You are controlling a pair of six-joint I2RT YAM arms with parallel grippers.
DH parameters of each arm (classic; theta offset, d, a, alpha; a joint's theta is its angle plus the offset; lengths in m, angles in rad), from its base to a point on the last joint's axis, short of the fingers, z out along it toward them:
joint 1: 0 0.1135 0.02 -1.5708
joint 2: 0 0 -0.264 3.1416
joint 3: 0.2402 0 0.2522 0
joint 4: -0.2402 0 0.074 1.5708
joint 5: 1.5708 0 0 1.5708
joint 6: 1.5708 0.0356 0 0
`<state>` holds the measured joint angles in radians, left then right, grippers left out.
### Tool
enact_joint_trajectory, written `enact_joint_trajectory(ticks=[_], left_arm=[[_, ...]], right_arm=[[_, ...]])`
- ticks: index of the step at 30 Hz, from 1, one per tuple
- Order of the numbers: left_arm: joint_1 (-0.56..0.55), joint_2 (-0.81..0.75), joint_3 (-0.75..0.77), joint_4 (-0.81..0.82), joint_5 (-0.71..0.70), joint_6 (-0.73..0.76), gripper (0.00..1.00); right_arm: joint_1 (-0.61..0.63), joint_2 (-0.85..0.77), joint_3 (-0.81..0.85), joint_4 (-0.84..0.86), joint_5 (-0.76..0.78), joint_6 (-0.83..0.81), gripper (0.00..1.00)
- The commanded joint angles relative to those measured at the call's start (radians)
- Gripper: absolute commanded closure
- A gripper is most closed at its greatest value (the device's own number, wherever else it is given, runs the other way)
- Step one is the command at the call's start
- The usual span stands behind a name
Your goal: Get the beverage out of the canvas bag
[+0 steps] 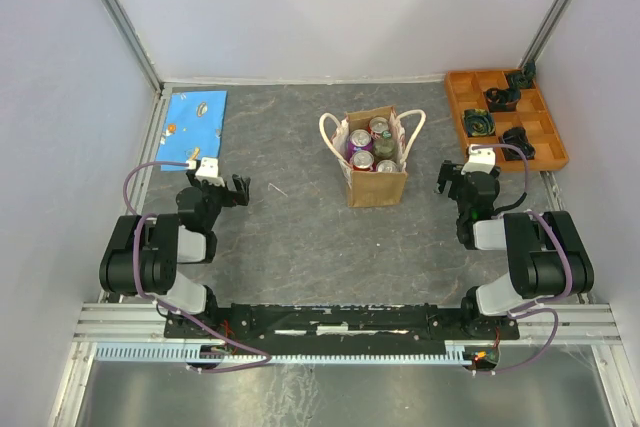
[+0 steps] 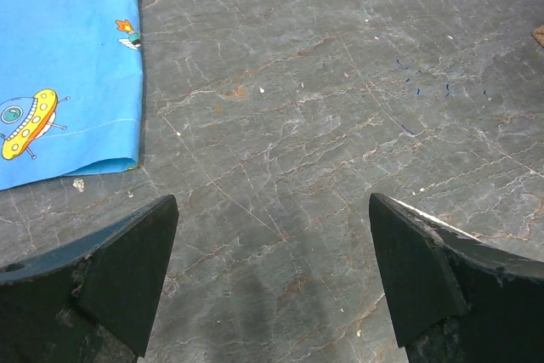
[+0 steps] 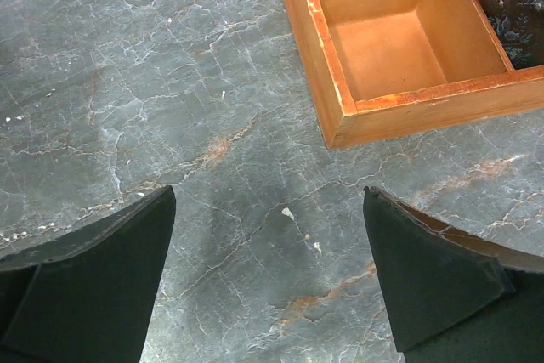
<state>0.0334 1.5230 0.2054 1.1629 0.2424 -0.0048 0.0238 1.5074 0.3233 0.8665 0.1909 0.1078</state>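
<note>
The tan canvas bag (image 1: 376, 185) with cream looped handles stands upright at the table's middle. Several beverage cans (image 1: 361, 141) stand in its open top, purple and green ones. My left gripper (image 1: 238, 190) is open and empty, low over the table well left of the bag. My right gripper (image 1: 447, 180) is open and empty, just right of the bag. In the left wrist view the fingers (image 2: 119, 269) frame bare table. In the right wrist view the fingers (image 3: 429, 274) frame bare table near the tray's corner.
An orange compartment tray (image 1: 505, 119) with dark objects sits at the back right; its corner shows in the right wrist view (image 3: 340, 82). A blue patterned cloth (image 1: 194, 118) lies at the back left, also in the left wrist view (image 2: 68, 74). White walls enclose the table.
</note>
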Motion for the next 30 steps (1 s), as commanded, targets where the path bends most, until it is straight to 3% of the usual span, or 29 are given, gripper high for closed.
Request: enact_joint_trajectory(ticks=[1,17,24,30], left_arm=[[0.005,-0.010,-0.004,0.072,0.015,0.050,0.01],[0.005,-0.010,-0.003,0.070,0.013,0.050,0.01],[0.007,-0.010,0.012,0.063,-0.052,0.019,0.01],[0.003,-0.138,0.273,-0.471,0.026,0.054,0.01]], right_arm=[[-0.004,-0.001,0.023,0.028,-0.007,-0.010,0.01],[-0.004,-0.001,0.023,0.028,-0.007,-0.010,0.01],[-0.004,0.000,0.023,0.028,-0.007,-0.010,0.01],[-0.003,0.000,0.023,0.029,-0.007,-0.010,0.01]])
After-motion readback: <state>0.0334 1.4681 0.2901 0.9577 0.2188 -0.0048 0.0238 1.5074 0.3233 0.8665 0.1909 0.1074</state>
